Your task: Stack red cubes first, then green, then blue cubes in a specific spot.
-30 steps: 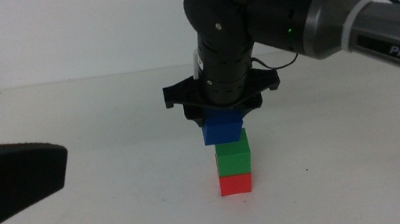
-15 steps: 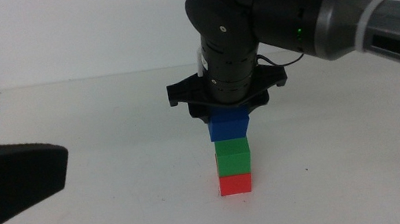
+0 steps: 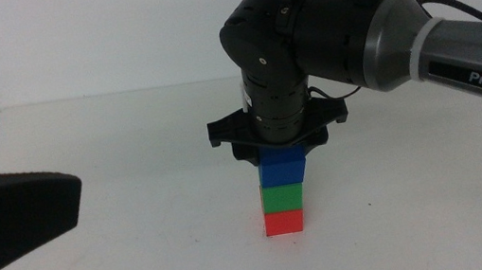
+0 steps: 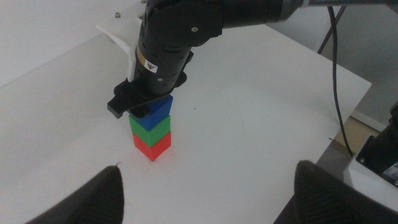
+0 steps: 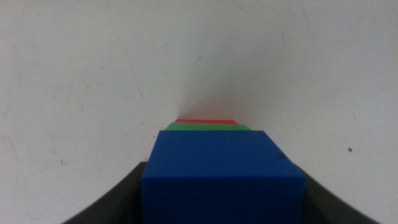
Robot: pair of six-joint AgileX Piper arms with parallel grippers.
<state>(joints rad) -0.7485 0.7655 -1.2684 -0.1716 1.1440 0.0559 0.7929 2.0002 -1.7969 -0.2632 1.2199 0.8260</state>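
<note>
Black jaws of the left gripper [image 4: 205, 193] stand wide apart with nothing between them; that arm waits at the left side of the table [image 3: 145, 264], well clear of the stack and aimed toward it. Moving rightward from there, the only things on the white surface are the three cubes, all directly beneath the right gripper [image 3: 279, 148].

Straight under that gripper sits the red cube [image 3: 285, 221] on the bare white spot [image 3: 237, 236], with the green cube [image 3: 285, 196] squarely on top of it. The blue cube [image 3: 282, 168] is the uppermost, held between the right gripper's jaws, which are clamped on its upper part. Its underside meets the green cube with no gap visible in the middle view; the wrist view shows it slightly nearer the camera than the two below, so a small offset seems likely.

The arm itself comes in from the right and reaches down vertically over the tower.

Judging by looks, these are small, light, rigid blocks with matte faces that should not slip easily. Being so light, the tower will topple at a slight sideways nudge. The sensible hold is on two opposite flat side faces, near the top, as here. Release probably wants a straight opening and a vertical retreat.
</note>
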